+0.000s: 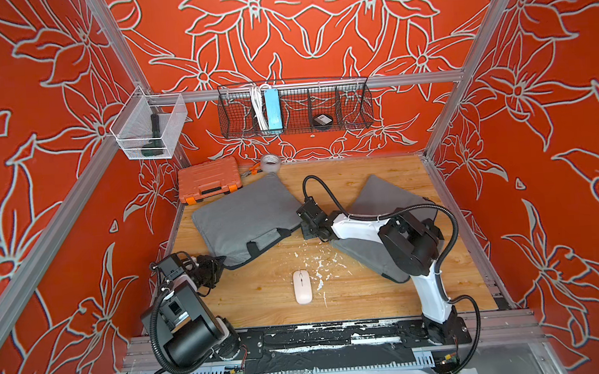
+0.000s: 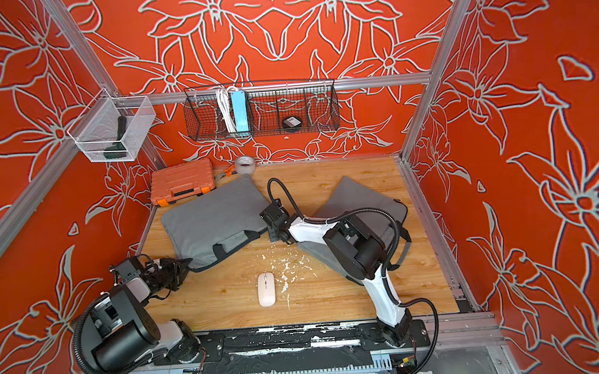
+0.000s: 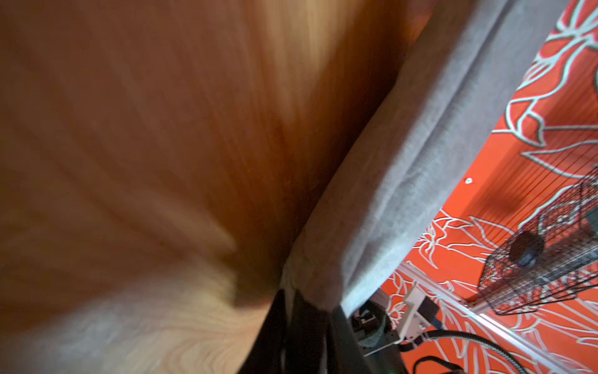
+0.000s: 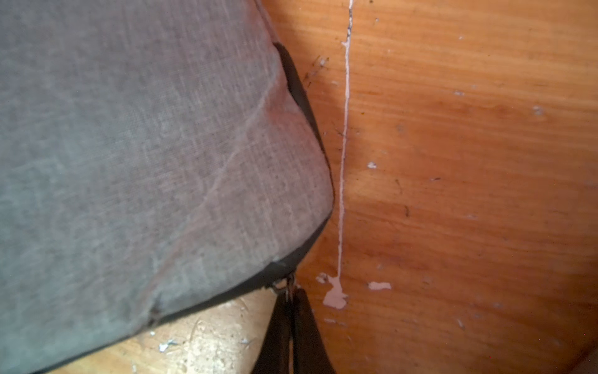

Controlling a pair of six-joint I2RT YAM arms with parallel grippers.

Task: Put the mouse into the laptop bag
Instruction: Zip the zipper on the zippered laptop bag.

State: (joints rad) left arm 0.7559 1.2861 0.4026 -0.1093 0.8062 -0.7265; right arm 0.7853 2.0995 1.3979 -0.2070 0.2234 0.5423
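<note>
Right wrist: right gripper [image 4: 292, 299] tight on zipper pull [image 4: 290, 285] at laptop bag [image 4: 145, 162] corner, bare tabletop [image 4: 453, 194] beside; left gripper [image 3: 293, 302] jaws unclear.

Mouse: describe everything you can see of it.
The mouse is a slim, pale oval, smooth plastic by its look, with a small scroll wheel and centre seam at its far end; no cable shows. It lies flat, top up, long axis toward the back wall, on the wooden table near the front middle. White flecks lie on the robot's right of it. Nothing else visibly touches it.
</note>
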